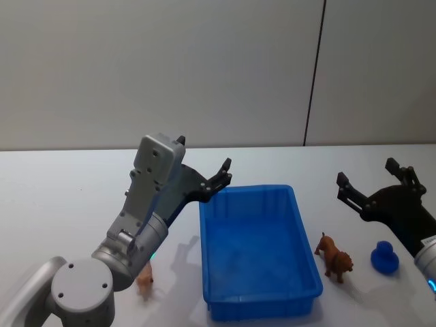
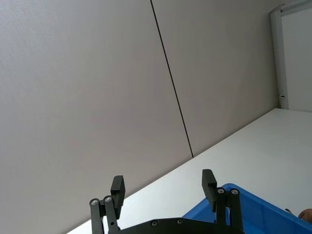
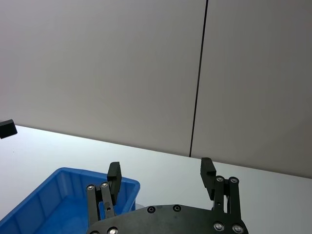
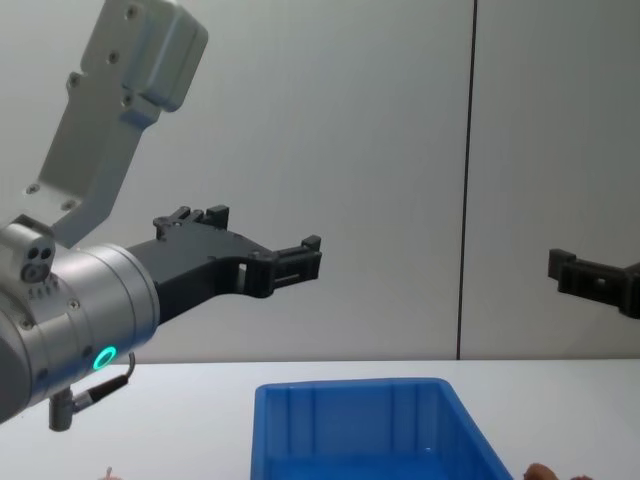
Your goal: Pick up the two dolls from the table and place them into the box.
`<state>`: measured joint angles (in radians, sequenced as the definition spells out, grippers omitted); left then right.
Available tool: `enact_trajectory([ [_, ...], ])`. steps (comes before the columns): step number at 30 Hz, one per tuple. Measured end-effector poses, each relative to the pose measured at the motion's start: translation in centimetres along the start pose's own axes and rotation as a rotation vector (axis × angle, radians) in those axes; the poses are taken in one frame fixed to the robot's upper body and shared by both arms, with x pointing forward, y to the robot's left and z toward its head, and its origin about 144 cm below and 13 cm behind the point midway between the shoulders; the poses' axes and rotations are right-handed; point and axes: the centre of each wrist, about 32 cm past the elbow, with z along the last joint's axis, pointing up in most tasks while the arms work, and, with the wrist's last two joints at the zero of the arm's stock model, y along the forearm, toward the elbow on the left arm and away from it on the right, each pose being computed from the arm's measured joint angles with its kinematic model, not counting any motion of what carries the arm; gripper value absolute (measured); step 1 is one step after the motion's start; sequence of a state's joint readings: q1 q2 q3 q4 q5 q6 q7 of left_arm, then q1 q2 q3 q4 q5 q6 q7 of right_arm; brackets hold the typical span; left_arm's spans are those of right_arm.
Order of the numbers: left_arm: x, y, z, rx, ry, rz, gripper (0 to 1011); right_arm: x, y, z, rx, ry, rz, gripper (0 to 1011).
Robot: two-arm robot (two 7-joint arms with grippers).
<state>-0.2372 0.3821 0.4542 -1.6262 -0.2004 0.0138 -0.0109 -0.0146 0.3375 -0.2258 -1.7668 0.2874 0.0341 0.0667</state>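
Observation:
The blue box (image 1: 252, 189) stands in the middle of the white table (image 1: 68, 197), and nothing lies inside it. A reddish-brown doll (image 1: 334, 257) stands on the table just right of the box. On the box's left side is a pale peach doll (image 1: 144, 278), partly hidden by my left arm. My left gripper (image 1: 203, 154) hangs open in the air over the box's far left corner, empty. Raised off the table to the right of the box, my right gripper (image 1: 366, 172) is also open and empty. The wrist views show both open grippers (image 2: 163, 185) (image 3: 161, 170) with the box (image 3: 53, 192) beyond.
A small dark blue duck-like toy (image 1: 385, 259) sits on the table right of the brown doll, under my right arm. A grey wall with a vertical seam (image 1: 313, 75) rises behind the table's far edge.

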Motion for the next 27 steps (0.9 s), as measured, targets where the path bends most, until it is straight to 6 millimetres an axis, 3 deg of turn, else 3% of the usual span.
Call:
enact_trajectory([
  [20,0.00,0.00,0.00,0.000,0.000,0.000,1001,0.02,0.00,-0.01,-0.001,0.000,0.000,1001],
  [27,0.00,0.00,0.00,0.000,0.000,0.000,1001,0.84,-0.13,-0.16,-0.010,-0.004,0.005,1001],
])
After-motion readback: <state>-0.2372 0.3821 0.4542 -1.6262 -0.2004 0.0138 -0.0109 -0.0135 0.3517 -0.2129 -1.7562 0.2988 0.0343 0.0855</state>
